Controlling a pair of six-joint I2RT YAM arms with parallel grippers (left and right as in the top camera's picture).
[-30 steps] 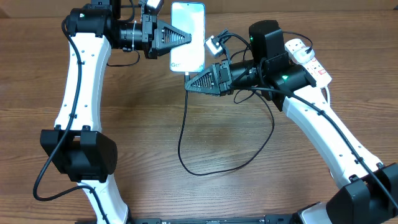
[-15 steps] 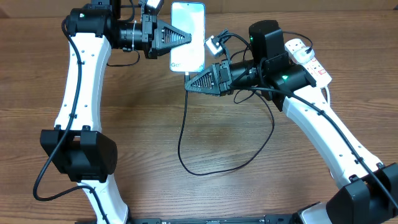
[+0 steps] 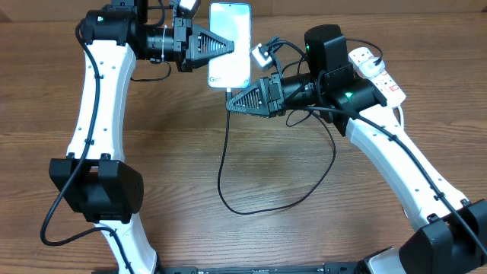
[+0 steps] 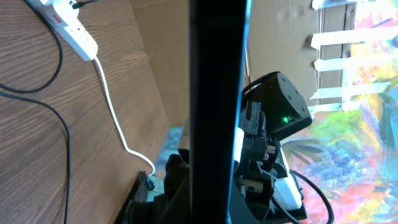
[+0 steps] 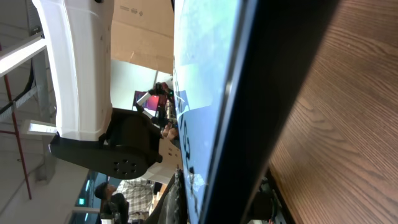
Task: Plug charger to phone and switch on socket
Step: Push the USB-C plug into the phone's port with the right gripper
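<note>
The phone [image 3: 230,38] with its lit screen is held up at the back of the table. My left gripper [image 3: 228,47] is shut on its left edge. In the left wrist view the phone shows as a dark upright bar [image 4: 214,93]. The charger's black cable [image 3: 225,152] hangs from the phone's bottom edge and loops over the table toward the socket [image 3: 377,70]. My right gripper [image 3: 231,103] is closed on the charger's connector end just under the phone. In the right wrist view the phone's dark edge [image 5: 273,93] cuts across the frame and hides the connector.
The socket also shows in the left wrist view [image 4: 71,25], with its thick white cord [image 4: 115,118] trailing off the table edge. A cardboard wall [image 4: 168,62] stands behind the table. The cable loop [image 3: 319,186] lies on the wood in front of my right arm.
</note>
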